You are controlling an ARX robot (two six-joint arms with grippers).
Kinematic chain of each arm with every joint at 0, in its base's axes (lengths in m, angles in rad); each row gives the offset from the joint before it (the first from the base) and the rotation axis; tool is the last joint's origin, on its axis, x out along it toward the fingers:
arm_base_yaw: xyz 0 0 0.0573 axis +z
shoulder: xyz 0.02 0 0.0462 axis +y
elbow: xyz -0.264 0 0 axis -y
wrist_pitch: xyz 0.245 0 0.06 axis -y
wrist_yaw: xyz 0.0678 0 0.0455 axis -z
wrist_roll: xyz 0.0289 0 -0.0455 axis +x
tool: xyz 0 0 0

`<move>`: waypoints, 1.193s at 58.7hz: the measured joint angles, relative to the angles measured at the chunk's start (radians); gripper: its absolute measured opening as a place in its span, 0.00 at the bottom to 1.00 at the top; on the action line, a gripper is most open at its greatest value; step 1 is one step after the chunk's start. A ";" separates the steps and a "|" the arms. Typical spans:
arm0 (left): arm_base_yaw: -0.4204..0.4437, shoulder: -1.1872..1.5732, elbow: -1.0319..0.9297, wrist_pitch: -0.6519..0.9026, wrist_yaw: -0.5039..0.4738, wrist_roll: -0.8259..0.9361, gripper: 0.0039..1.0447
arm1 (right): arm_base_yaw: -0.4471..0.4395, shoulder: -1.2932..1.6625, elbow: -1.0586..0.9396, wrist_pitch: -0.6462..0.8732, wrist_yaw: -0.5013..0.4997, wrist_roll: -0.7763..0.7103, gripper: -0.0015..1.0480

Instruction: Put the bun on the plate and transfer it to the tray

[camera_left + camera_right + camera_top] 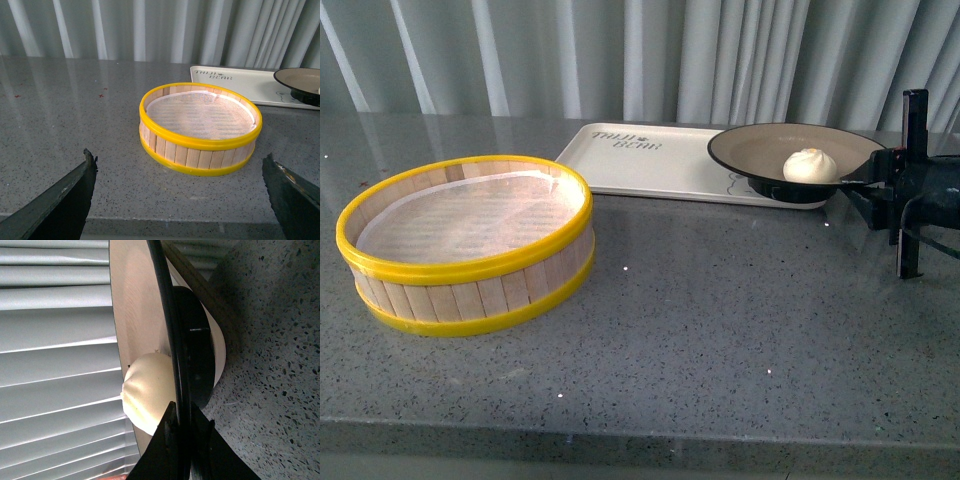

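At the left of the front frame, the basket [465, 245] is sitting on the counter [720, 330]. Its yellow rims are ringing a pale liner, and nothing is lying inside it. The left gripper [179, 162] is showing only in its own wrist view. There its two dark fingers [60, 200] are standing wide apart, grasping nothing, with the basket lying ahead between them.

In the upper middle of the front frame, the tray [640, 160] is lying flat on the counter behind the basket, with dark lettering showing near its left end. A grey curtain [620, 50] is hanging across the top of the frame.

In the upper right, the plate [760, 150] is sitting over the tray's right end, its right side reaching past the tray's edge. I cannot tell whether it is resting on the tray or hanging just above it. The bun [810, 165] is lying inside the plate, toward the right, close to the gripped rim.

At the right edge, the right gripper [872, 183] is clamping the plate's black rim. In the right wrist view its jaws are pinching that rim from both sides, with the bun just beyond them.
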 joint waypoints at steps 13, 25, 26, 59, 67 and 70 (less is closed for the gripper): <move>0.000 0.000 0.000 0.000 0.000 0.000 0.94 | -0.015 0.019 0.014 0.004 -0.020 0.000 0.03; 0.000 0.000 0.000 0.000 0.000 0.000 0.94 | -0.024 0.031 0.031 0.003 -0.031 -0.007 0.03; 0.000 0.000 0.000 0.000 0.000 0.000 0.94 | -0.024 0.031 0.031 0.003 -0.031 -0.008 0.03; 0.000 0.000 0.000 0.000 0.000 0.000 0.94 | -0.012 0.063 0.082 -0.018 -0.046 -0.074 0.03; 0.000 0.000 0.000 0.000 0.000 0.000 0.94 | -0.002 0.072 0.100 -0.029 -0.048 -0.090 0.03; 0.000 0.000 0.000 0.000 0.000 0.000 0.94 | 0.001 0.074 0.103 -0.029 -0.048 -0.093 0.03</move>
